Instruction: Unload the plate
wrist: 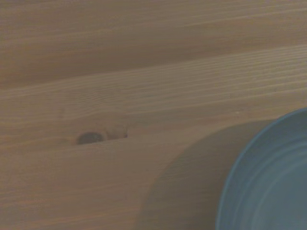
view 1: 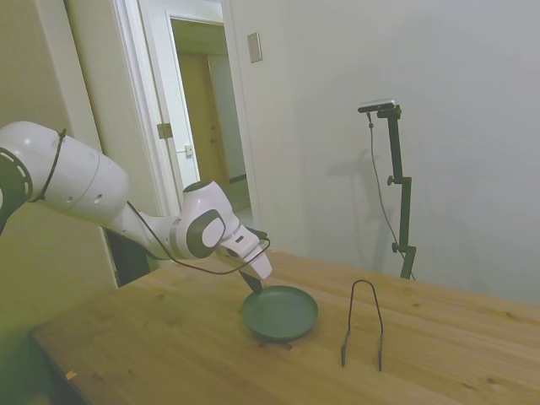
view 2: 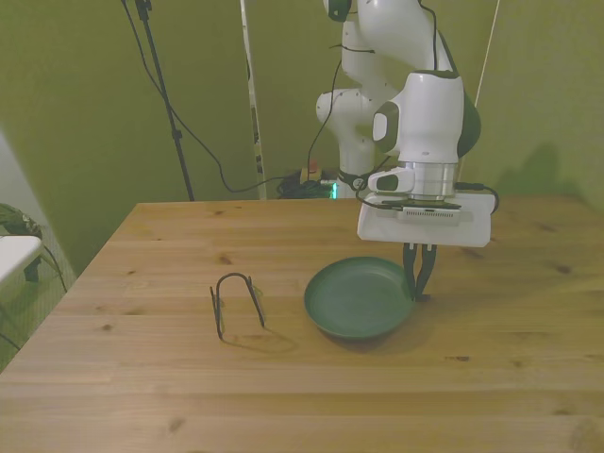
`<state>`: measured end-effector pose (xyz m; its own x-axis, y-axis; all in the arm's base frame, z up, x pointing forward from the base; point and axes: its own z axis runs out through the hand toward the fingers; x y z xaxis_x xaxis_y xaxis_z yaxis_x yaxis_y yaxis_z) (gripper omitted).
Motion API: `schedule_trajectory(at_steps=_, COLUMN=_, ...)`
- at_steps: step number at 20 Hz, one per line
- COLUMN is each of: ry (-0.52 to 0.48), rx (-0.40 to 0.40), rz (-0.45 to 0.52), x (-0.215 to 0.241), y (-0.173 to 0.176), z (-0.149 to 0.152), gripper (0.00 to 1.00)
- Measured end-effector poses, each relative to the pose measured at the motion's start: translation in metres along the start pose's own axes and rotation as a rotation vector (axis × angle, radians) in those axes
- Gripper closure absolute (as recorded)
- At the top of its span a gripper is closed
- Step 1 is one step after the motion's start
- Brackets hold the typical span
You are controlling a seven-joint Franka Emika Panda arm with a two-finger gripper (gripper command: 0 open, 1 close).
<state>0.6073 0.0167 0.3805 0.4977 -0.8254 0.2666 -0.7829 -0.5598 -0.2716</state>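
Wooden counter fills our lower frame; our pincer pinches narrowly on the round dark green matte plate at its right rim, lying flat mid-frame, right of a thin black wire loop stand.

No text, label or number can be read anywhere.

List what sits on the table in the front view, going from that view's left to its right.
Black wire loop stand → dark green plate → gripper, down at the plate's rim on the front view's right.
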Motion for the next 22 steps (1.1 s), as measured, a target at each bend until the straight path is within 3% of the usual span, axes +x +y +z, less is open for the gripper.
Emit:
schedule_trajectory(at_steps=15, ry=-0.017, rx=0.014, rz=-0.023, x=-0.009, y=-0.002, z=-0.016, gripper=0.0)
schedule_trajectory(at_steps=18, ry=-0.033, rx=0.02, rz=-0.028, x=-0.011, y=0.001, z=-0.042, gripper=0.0)
schedule_trajectory(at_steps=22, ry=-0.061, rx=0.027, rz=-0.056, x=-0.023, y=0.009, z=-0.11, gripper=0.0)
